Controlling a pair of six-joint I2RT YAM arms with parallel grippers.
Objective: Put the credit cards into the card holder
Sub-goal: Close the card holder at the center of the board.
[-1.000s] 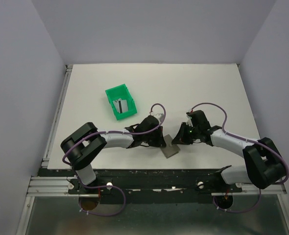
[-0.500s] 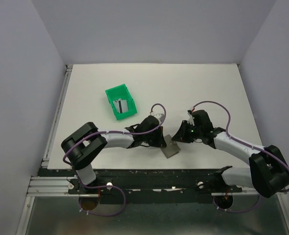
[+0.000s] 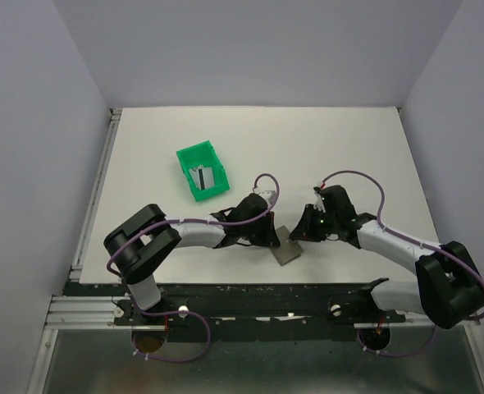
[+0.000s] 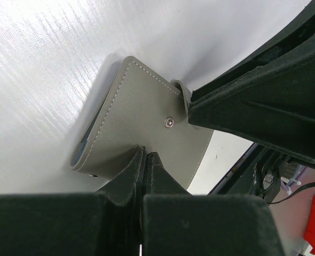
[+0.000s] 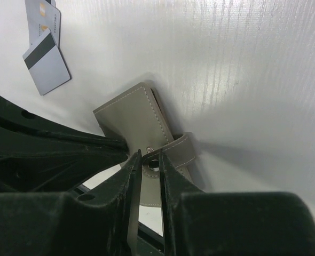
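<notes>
White table (image 3: 308, 148): left gripper (image 4: 145, 156), right gripper (image 5: 149, 156) pinch card holder (image 4: 141, 114).

The table (image 3: 332, 139) lies open across its far half and along the right side, so a gripper could pass freely there. The green bin (image 3: 203, 172) stands far left, apart from both arms. At the near middle the arms close in from both sides. The left gripper (image 3: 272, 238) and right gripper (image 3: 301, 233) pinch the wallet (image 3: 288, 250) between them, leaving no gap to enter. Two cards (image 5: 46, 63) lie flat on the table left of the wallet, and the left arm hides them from above. Walls (image 3: 29, 123) bound the left, right and far edges.
</notes>
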